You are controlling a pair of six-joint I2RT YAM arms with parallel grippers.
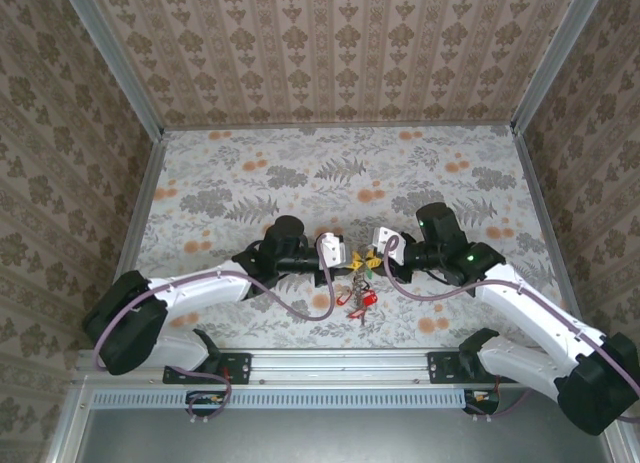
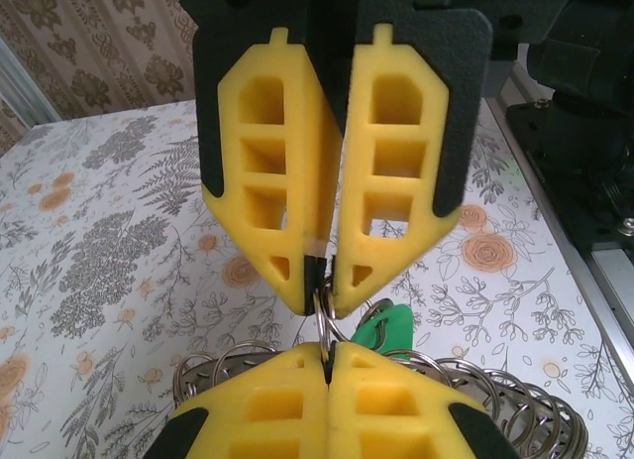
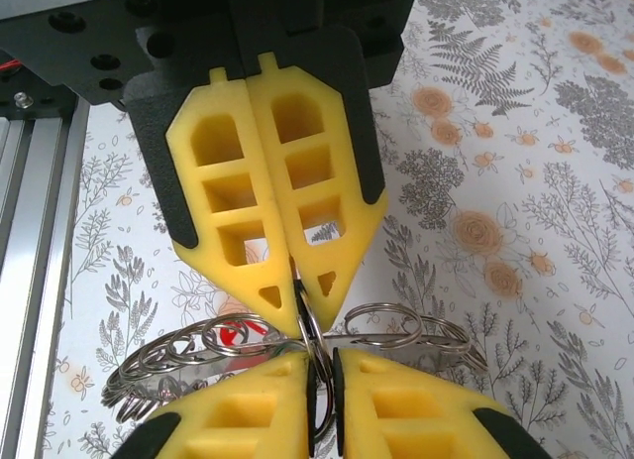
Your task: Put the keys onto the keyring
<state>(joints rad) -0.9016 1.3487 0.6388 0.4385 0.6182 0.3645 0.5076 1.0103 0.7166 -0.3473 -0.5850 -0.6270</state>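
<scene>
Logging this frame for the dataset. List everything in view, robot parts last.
keyring: one, silver wire, pinched between the left gripper's tips.
split rings: linked cluster, count unclear, silver, fanned out beneath the grippers.
keys: count unclear, green and red heads seen, hanging among the rings.
tablecloth: one, grey-and-orange floral, covering the table.
walls: three, brown patterned wallpaper, around the table.
rail: one, aluminium, near edge by the arm bases.
left gripper: one, yellow fingers, shut on keyring.
right gripper: one, yellow fingers, part open around keyring, facing the left.
</scene>
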